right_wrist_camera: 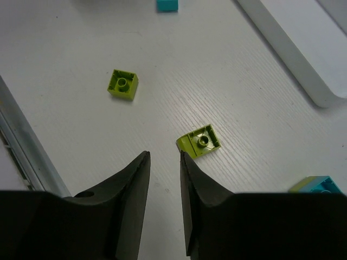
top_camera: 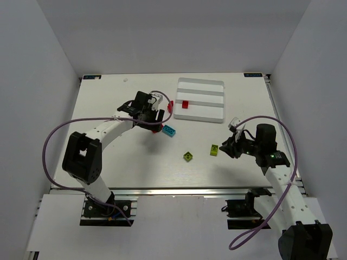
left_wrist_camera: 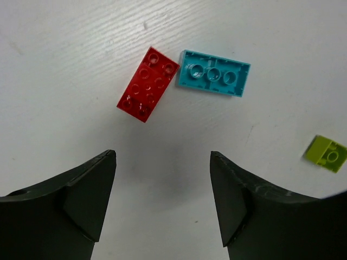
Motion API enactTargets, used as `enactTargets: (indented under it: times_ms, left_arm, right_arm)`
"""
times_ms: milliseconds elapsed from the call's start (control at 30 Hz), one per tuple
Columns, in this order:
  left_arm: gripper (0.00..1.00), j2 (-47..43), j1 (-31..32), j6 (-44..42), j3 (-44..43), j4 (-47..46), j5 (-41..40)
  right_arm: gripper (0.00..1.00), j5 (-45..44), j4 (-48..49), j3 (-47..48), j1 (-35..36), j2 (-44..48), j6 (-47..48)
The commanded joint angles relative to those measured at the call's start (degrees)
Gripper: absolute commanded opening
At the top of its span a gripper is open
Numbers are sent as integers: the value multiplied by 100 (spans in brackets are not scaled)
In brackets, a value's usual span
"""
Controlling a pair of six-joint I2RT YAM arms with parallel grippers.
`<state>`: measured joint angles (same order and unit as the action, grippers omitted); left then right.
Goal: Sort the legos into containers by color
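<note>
No legible text, brand or number. Small blue tags (top_camera: pixel 90 77) at table (top_camera: pixel 162 173) far corners: unreadable.

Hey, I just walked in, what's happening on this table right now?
Two robot arms are sorting small Lego bricks by color into a white tray. One red brick already lies in the tray. The left gripper hangs open over a second red brick and a cyan brick, which lie side by side on the table. The right gripper, its jaws narrowly apart and empty, is just short of the nearer yellow-green brick. The other yellow-green brick lies farther off.
</note>
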<state>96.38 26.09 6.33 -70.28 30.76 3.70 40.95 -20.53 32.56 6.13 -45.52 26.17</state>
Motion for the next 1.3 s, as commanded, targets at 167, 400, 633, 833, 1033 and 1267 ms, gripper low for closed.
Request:
enactTargets:
  times_ms: [167, 400, 633, 833, 1033, 1267]
  left_arm:
    - [79, 249, 11, -2135, -310, -255, 367]
    - [76, 1049, 73, -2514, -1022, 61, 183]
    - [77, 1304, 72, -2619, -953, -123, -19]
    - [75, 1533, 72, -2637, -821, -176, -116]
    - [67, 1753, 72, -2584, -935, -106, -81]
    - [26, 1613, 72, -2329, -1093, -185, -283]
  right_arm:
    - [36, 18, -38, 75, 29, 104, 116]
    - [36, 10, -47, 75, 29, 201, 125]
    - [36, 54, -100, 93, 46, 201, 142]
    - [36, 62, -109, 111, 37, 210, 151]
    - [36, 62, -109, 111, 46, 201, 142]
    - [36, 71, -117, 102, 37, 192, 142]
